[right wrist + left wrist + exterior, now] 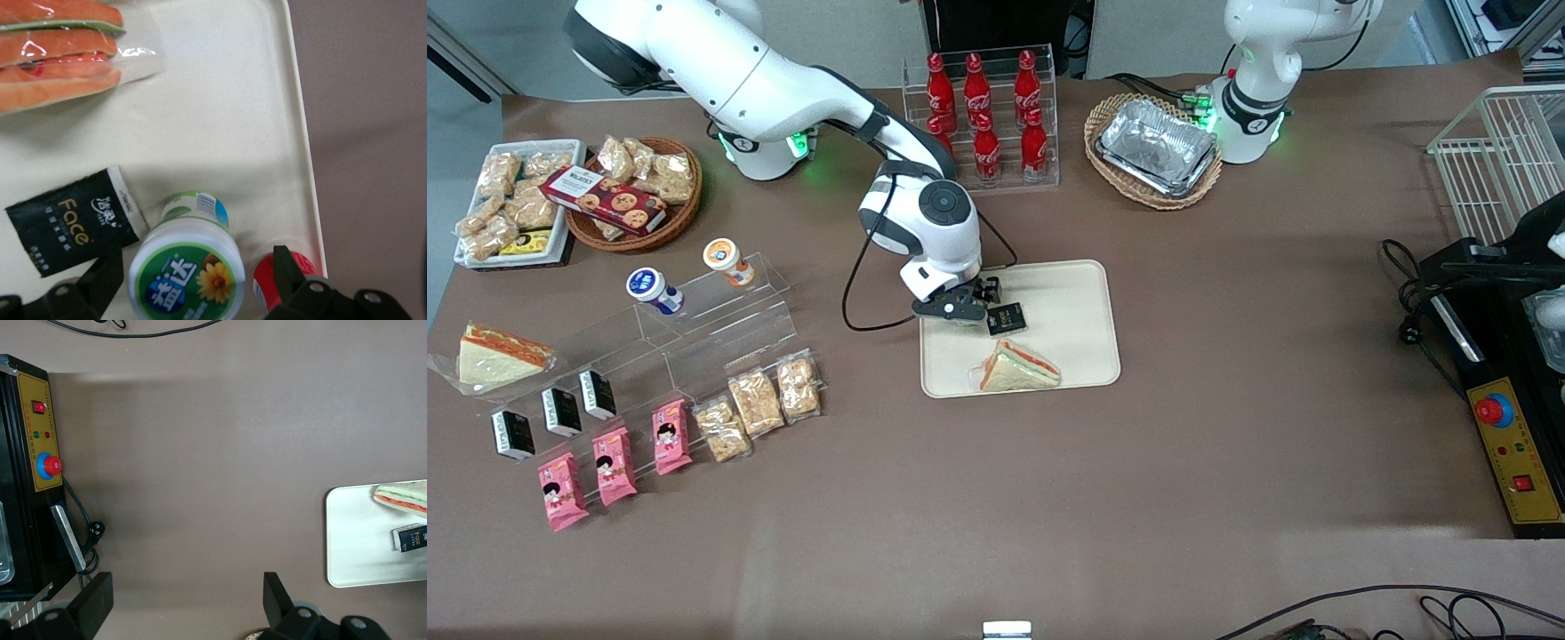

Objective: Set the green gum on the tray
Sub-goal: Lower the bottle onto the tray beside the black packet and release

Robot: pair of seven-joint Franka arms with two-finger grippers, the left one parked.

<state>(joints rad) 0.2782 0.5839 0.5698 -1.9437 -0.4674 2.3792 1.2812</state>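
Note:
The green gum (190, 270), a white bottle with a green-rimmed lid and a flower label, stands on the beige tray (220, 113) near its rim. My right gripper (197, 267) is low over it and open, one finger on each side, with a gap between the gum and one finger. In the front view the gripper (960, 307) hangs over the tray (1076, 293) at its edge toward the working arm's end, and it hides the gum.
On the tray lie a black "Face" packet (73, 220), a wrapped sandwich (57, 50) and a red-lidded bottle (267, 283) beside the gum. An acrylic stand holds a blue-lidded bottle (649, 289) and an orange-lidded one (723, 258). A cola rack (983, 116) stands farther back.

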